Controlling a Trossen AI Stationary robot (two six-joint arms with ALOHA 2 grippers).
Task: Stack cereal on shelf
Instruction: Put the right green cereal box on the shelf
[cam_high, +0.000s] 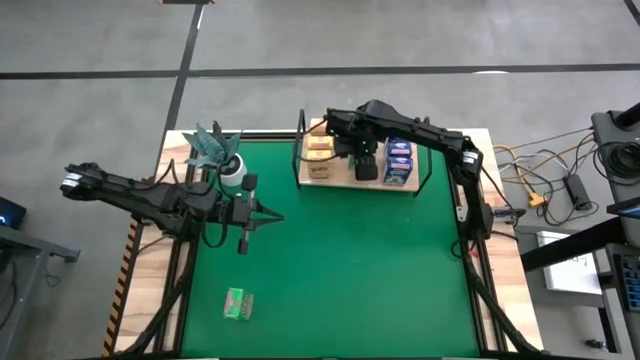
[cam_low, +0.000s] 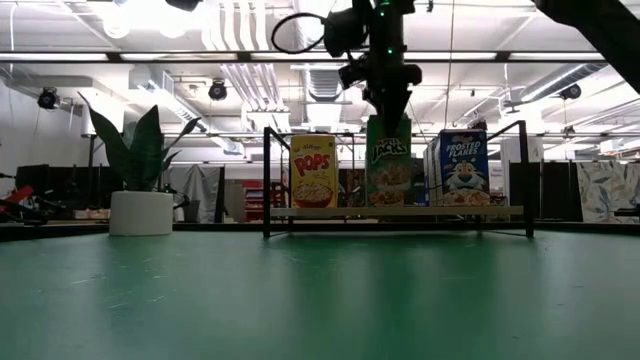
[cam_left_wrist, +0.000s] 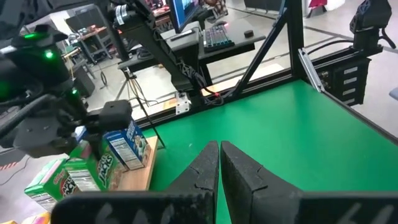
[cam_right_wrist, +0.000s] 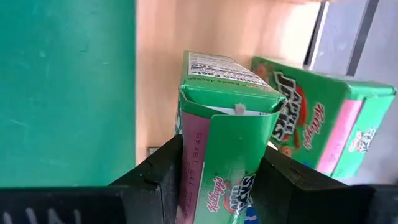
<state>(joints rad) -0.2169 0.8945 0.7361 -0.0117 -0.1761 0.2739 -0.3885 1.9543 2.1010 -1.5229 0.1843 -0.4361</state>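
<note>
The shelf (cam_high: 340, 183) stands at the mat's far side, its wooden board (cam_low: 500, 211) in a black wire frame. On the board stand yellow cereal boxes (cam_low: 313, 172) at the left and blue ones (cam_low: 462, 168) at the right. Over the middle my right gripper (cam_low: 388, 108) is shut on a green cereal box (cam_low: 388, 165). Another green box (cam_right_wrist: 323, 124) is on the shelf just beyond it. A further green box (cam_high: 238, 303) stands upright on the mat near the front left. My left gripper (cam_high: 265, 215) hovers shut over the mat's left side, holding nothing. My right gripper pinches the green box's upper end (cam_right_wrist: 205, 143) between its two fingers (cam_right_wrist: 158, 171), one on each opposite side. The fingers come from above, pointing steeply down. The box hangs upright, its bottom level with the board; whether it rests there I cannot tell.
A white pot with a teal plant (cam_high: 222, 160) stands at the mat's far left, close to my left arm. The green mat (cam_high: 350, 270) stretches between the shelf and the near edge. Black upright posts (cam_low: 267, 180) bound the shelf's ends.
</note>
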